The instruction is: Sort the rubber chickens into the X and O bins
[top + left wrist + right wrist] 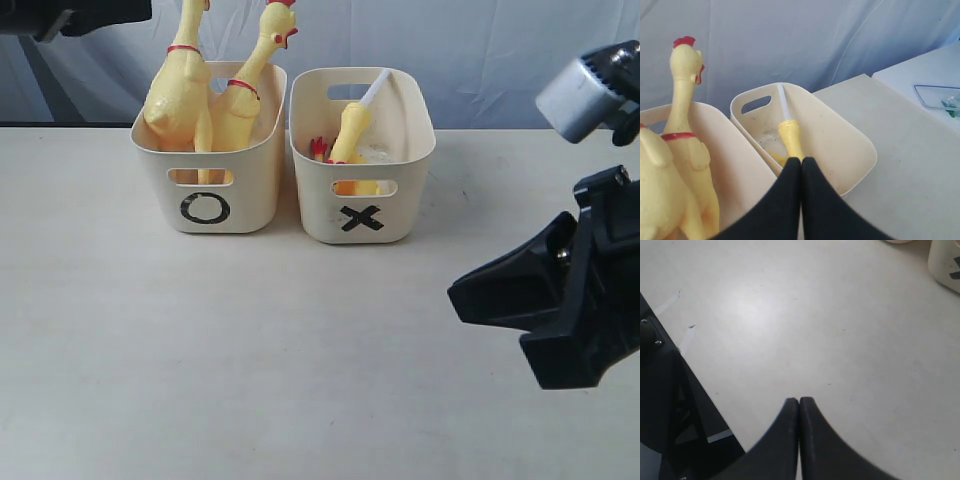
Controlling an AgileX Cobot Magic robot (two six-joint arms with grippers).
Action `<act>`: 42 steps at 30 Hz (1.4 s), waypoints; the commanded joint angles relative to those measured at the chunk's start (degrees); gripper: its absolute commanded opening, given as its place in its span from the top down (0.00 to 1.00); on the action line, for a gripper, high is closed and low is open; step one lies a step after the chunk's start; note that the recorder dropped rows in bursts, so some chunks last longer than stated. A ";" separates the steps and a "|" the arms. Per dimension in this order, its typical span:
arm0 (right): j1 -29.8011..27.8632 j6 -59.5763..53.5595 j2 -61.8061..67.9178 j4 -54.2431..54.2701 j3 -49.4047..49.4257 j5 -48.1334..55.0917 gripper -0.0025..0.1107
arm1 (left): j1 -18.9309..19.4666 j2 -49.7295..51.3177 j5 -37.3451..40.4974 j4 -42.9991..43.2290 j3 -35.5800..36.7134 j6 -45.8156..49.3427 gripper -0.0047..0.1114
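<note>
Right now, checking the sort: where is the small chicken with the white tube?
Exterior view: the small chicken leans inside the X bin, right of the O bin.

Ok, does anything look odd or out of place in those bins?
Nothing spilled or tipped. The small chicken in the X bin ends in a white tube where a head would be, and that bin looks speckled inside. The big chickens stick up well above the O bin rim.
</note>
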 commanded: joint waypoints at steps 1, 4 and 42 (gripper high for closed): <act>-0.27 -0.17 -0.26 0.26 0.27 -0.65 0.98 | 0.46 -7.57 4.04 -0.33 6.56 0.31 0.96; -0.27 -0.17 -0.26 0.26 0.27 -0.65 0.98 | 0.46 -12.38 6.41 -0.33 11.40 0.31 0.96; -21.39 -0.17 -40.21 3.09 0.27 -0.92 0.98 | 0.46 -64.79 53.72 -3.24 56.44 -2.54 0.96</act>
